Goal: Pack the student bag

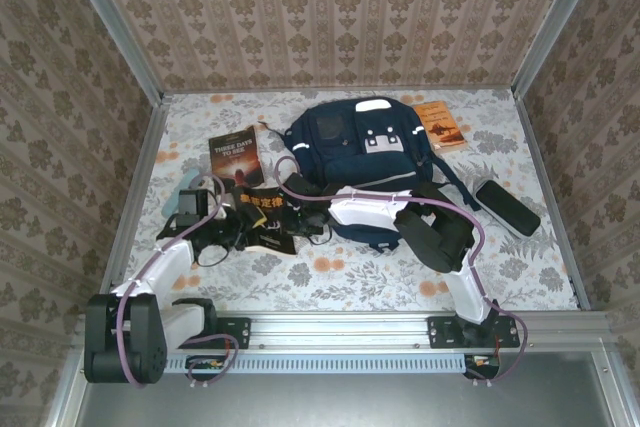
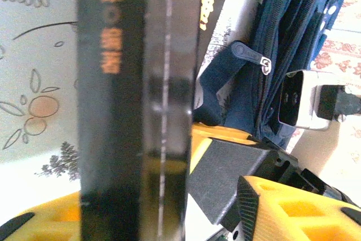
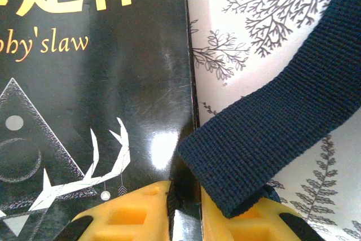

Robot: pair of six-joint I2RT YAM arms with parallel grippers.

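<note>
**Top external:** the large navy-blue fabric backpack [image 1: 350, 147] lies upper centre on the floral-patterned counter [image 1: 520, 272]. The right hand [image 1: 300, 214] sits just below the backpack's lower-left corner, at a black paperback with yellow lettering [image 1: 268, 225]. The left hand [image 1: 235, 219] is on that book's other side, further left of the backpack.

**Left wrist:** the paperback stands edge-on down mid-frame, between the yellow fingers [image 2: 56, 213]. The left hand does not yet grip it. The backpack's zipped side is at upper right, apart from the hand.

**Right wrist:** the right hand is closed on the paperback's edge at bottom centre. A navy webbing strap [image 3: 271, 134] runs in from upper right, its end lying over the right-side finger.
</note>
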